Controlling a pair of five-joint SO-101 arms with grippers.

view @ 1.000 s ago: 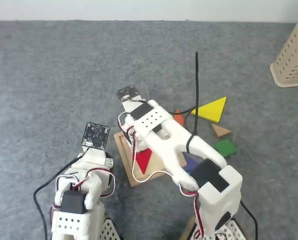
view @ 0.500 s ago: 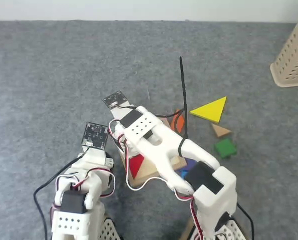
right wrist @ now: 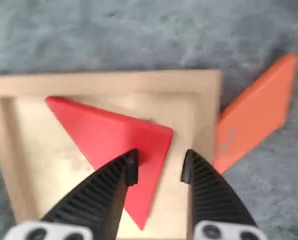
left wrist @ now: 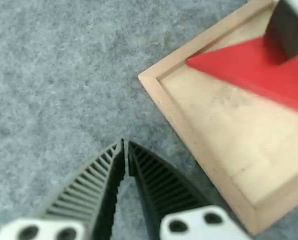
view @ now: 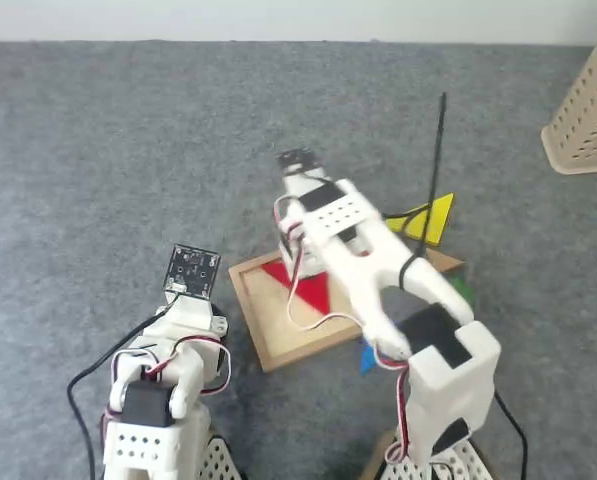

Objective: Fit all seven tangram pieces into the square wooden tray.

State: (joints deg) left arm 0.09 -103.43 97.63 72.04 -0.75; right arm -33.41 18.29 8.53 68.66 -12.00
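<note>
Wooden tray (view: 244,300): square, flat on the grey table (view: 128,130), just below the centre of the high view, between the two arms.
Red triangle (view: 313,285): lies inside the tray, in the upper part of it as the high view shows it.
Right gripper (right wrist: 159,165): hangs over the tray with its fingers open, gripping nothing. One tip is above the red triangle and the other is just off its edge, above the pale tray floor.
Left gripper (left wrist: 125,146): fingers closed on nothing, tips together over the table just beside a corner of the tray — its arm stands at the lower left of the high view.
Orange piece (right wrist: 253,117): on the table outside the tray, close against the rim; I cannot tell whether it touches.
Yellow triangle (view: 433,220): right of centre in the high view, partly behind the right arm.
Green piece (view: 466,290): right of the tray, mostly hidden by that arm.
Blue piece (view: 366,355): a corner shows below the tray's lower right edge.
Basket (view: 583,110): beige, perforated — upper right corner of the high view.
</note>
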